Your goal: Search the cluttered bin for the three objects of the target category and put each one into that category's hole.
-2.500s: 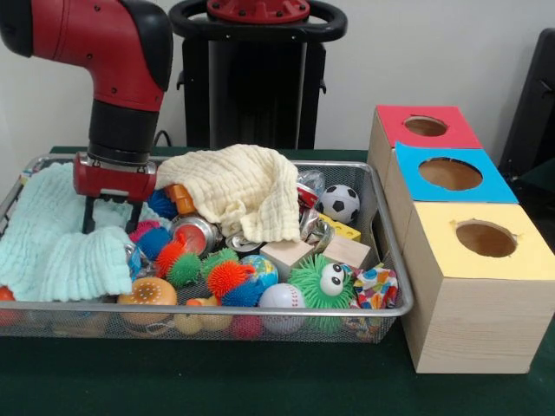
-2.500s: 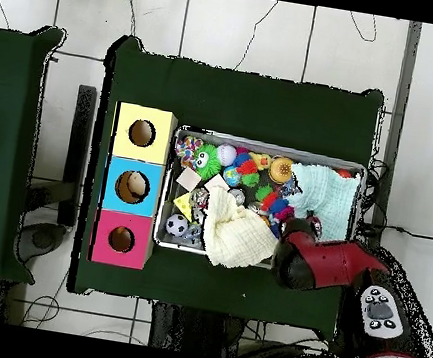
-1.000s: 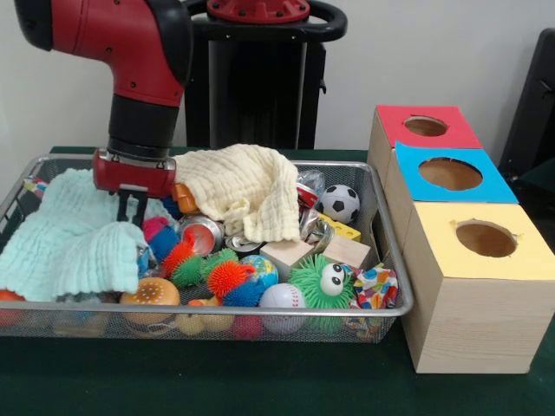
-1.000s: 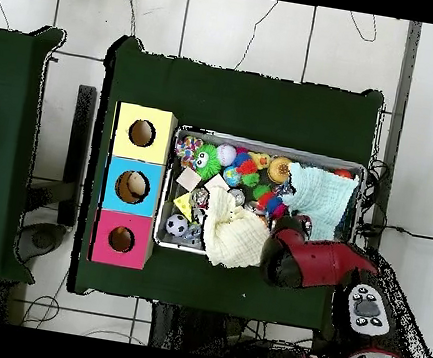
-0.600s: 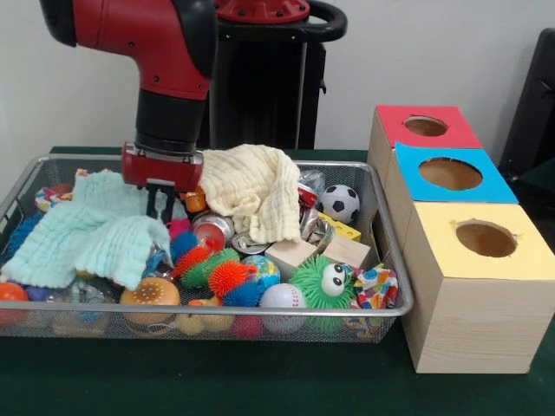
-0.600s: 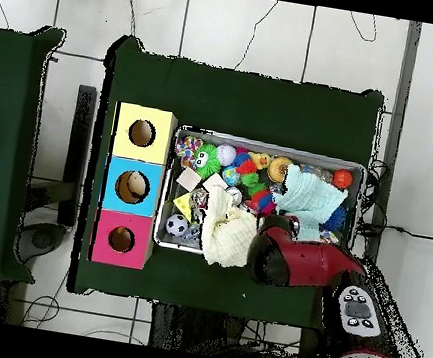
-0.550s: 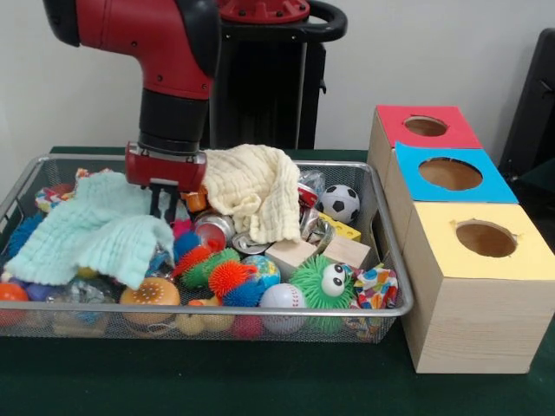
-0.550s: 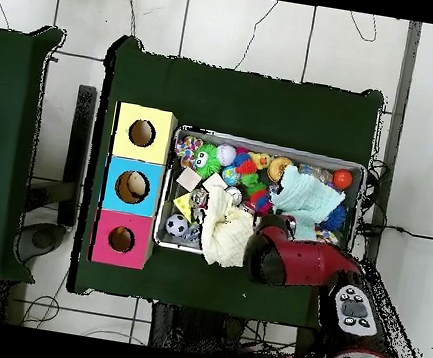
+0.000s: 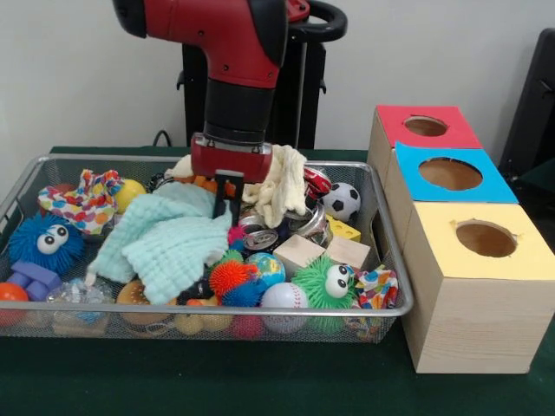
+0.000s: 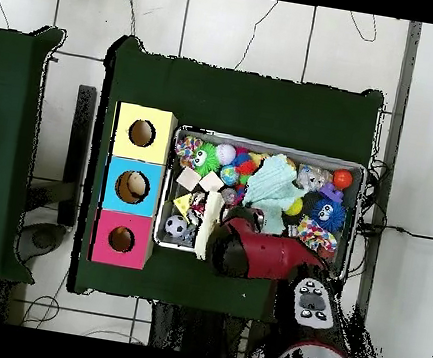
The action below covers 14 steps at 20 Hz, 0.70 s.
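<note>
My gripper (image 9: 227, 198) hangs over the middle of the wire bin (image 9: 381, 232), shut on an edge of the mint-green cloth (image 9: 169, 238). The cloth trails down and left from it over the toys. Just behind and right of the gripper a cream cloth (image 9: 282, 182) lies bunched up. Uncovered at the bin's left are a blue fuzzy toy with eyes (image 9: 48, 244), a spotted fabric pouch (image 9: 82, 195) and a yellow ball (image 9: 130, 192). In the overhead view the arm (image 10: 254, 254) hides the gripper, and the mint cloth (image 10: 272, 184) lies mid-bin.
Right of the bin stand three wooden boxes with round holes: red (image 9: 425, 127), blue (image 9: 449, 173), yellow (image 9: 486, 238). The bin also holds a soccer ball (image 9: 344, 201), a green fuzzy toy (image 9: 328, 282), wooden blocks (image 9: 299, 251), cans (image 9: 260, 236), spiky balls and a baseball (image 9: 282, 296).
The gripper has shut on the mint cloth and dragged it rightward across the bin, uncovering the blue fuzzy toy, pouch and yellow ball. The cream cloth got pushed and bunched to the right.
</note>
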Tool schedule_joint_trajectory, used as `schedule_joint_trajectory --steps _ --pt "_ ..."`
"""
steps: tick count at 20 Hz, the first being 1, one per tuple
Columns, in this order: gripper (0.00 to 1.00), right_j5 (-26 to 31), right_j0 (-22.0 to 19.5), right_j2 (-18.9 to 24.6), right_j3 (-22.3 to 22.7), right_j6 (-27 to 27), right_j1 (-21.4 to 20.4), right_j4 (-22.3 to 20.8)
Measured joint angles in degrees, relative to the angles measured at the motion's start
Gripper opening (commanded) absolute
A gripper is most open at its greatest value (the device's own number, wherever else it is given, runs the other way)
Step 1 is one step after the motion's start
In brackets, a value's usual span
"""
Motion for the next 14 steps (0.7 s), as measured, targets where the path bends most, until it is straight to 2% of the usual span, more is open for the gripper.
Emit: schedule_joint_trajectory --steps 6,14 --pt "0.00 0.00 3.58 -1.65 1.72 0.09 -1.63 5.93" --pt "0.00 -0.01 5.89 -2.18 2.98 0.09 -2.46 11.65"
